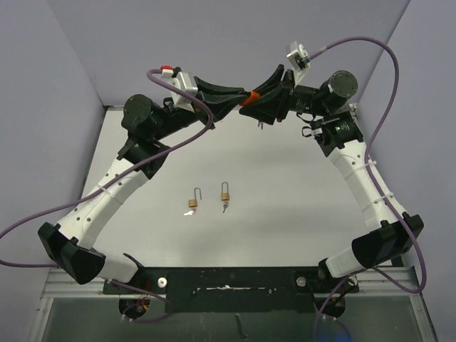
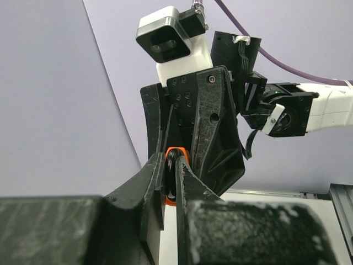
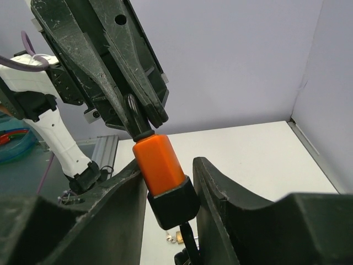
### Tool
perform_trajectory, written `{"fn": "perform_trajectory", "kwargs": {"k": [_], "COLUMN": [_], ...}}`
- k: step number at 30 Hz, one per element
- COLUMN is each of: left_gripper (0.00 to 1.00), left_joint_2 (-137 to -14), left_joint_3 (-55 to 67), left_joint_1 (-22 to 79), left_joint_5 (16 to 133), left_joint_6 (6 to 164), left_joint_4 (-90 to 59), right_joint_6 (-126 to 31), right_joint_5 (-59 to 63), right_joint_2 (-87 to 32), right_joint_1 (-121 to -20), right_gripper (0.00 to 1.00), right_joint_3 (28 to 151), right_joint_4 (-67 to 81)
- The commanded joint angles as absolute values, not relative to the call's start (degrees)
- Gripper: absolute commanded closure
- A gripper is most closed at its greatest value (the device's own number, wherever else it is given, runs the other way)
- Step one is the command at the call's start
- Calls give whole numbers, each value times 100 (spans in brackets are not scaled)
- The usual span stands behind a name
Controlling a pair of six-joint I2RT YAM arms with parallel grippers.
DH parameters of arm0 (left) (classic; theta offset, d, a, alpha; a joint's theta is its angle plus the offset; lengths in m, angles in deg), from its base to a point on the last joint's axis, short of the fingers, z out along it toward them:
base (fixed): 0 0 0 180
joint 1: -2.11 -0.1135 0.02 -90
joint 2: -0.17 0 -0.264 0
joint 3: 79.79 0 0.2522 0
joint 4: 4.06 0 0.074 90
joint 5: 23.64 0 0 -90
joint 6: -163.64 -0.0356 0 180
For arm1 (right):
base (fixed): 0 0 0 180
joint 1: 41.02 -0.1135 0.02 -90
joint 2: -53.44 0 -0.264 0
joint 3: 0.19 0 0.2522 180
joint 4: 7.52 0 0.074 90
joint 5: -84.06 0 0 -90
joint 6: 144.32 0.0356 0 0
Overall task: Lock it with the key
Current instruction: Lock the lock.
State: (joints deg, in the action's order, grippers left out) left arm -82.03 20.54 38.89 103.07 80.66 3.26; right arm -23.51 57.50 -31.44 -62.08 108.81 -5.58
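1. Left gripper (image 2: 172, 164) pinches the shackle (image 3: 133, 110) of the lock (image 3: 160, 163) in mid-air; a weak pinch drops it.
2. Right gripper (image 3: 168, 168) clasps its body; twisting could jam the likely key (image 3: 188, 236) beneath.

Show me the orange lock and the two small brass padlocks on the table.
Orange lock (image 3: 160, 165): right wrist view, on its orange body.
Left padlock (image 1: 192, 204): top view, on its brass body.
Right padlock (image 1: 225, 196): top view, on its brass body.
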Motion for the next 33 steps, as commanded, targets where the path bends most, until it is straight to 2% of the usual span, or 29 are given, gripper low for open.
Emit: {"fn": "perform_trajectory", "kwargs": {"k": [1,11,15,16,17,20,21,22,25,33], "left_gripper": [100,100,100,100,100,100,100,100,100,100], "left_joint_2": [-9762,-9540,-9171,-9108,-9063,-8991,-8969,-8946,-8884,-8627], "left_joint_3": [1480,1447,1658,1772,1914,2331,2473,2568,2823,2939], "left_joint_1": [4946,4621,4231,4142,4058,3858,3801,3749,3564,3338], "left_joint_5": [12458,12305,12208,12140,12096,12038,12022,11988,11872,11797], "left_joint_6": [8511,8993,9357,9366,9360,9333,9326,9316,9187,9049], "left_joint_4": [-2722,-2221,-1813,-1843,-1892,-2035,-2067,-2101,-2364,-2626], "right_joint_6": [-2694,-3215,-3619,-3714,-3823,-4067,-4116,-4167,-4255,-4307], "right_joint_5": [4435,4398,4308,4231,4201,4078,4016,3942,3596,2755], "right_joint_2": [-3055,-2581,-2346,-2260,-2175,-1986,-1927,-1869,-1625,-901], "right_joint_1": [-7394,-7501,-7495,-7490,-7493,-7486,-7493,-7487,-7455,-7173], "right_gripper": [100,100,98,92,83,42,20,11,1,2], "right_joint_3": [11776,11063,10693,10543,10399,10059,9906,9788,9392,8640], "right_joint_4": [-1146,-975,-354,-239,-129,270,354,425,526,734]}}
